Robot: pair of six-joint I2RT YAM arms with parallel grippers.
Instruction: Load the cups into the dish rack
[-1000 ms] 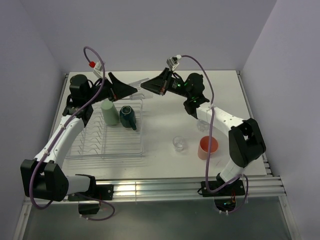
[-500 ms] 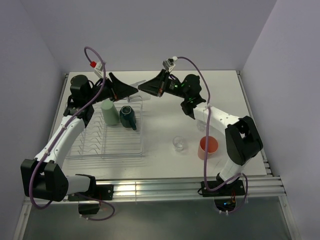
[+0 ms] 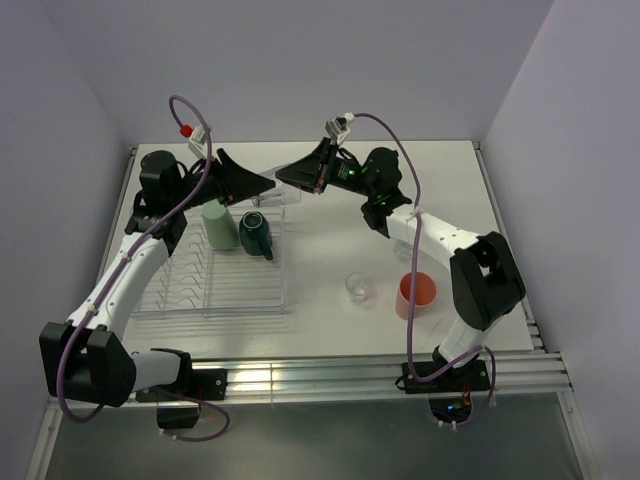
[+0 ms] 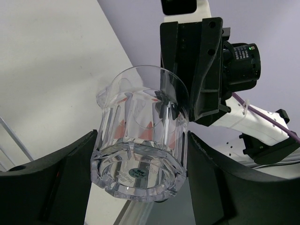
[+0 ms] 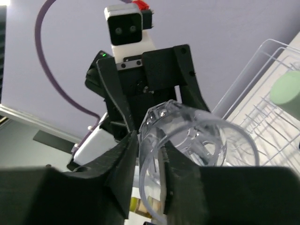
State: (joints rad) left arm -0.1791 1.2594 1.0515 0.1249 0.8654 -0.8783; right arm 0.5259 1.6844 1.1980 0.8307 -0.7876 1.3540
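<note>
A clear glass (image 4: pixel 140 140) hangs in the air over the far end of the dish rack (image 3: pixel 230 295), between both grippers. My left gripper (image 4: pixel 140 157) is shut on its lower body, one finger on each side. My right gripper (image 5: pixel 149 154) is open, its fingers astride the glass's rim (image 5: pixel 154 140) with a little slack. In the top view the two grippers (image 3: pixel 262 184) (image 3: pixel 284 176) meet tip to tip. A pale green tumbler (image 3: pixel 218 224) and a dark teal mug (image 3: pixel 254 232) stand in the rack.
A salmon-pink tumbler (image 3: pixel 415 294) and a small clear glass (image 3: pixel 357 287) stand on the white table right of the rack. Another clear glass (image 3: pixel 403 252) shows partly behind the right forearm. Walls close in at the back and sides.
The left jaws have closed from wide open onto the glass's body. The right jaws have loosened on the rim. The right gripper shifted slightly left.
</note>
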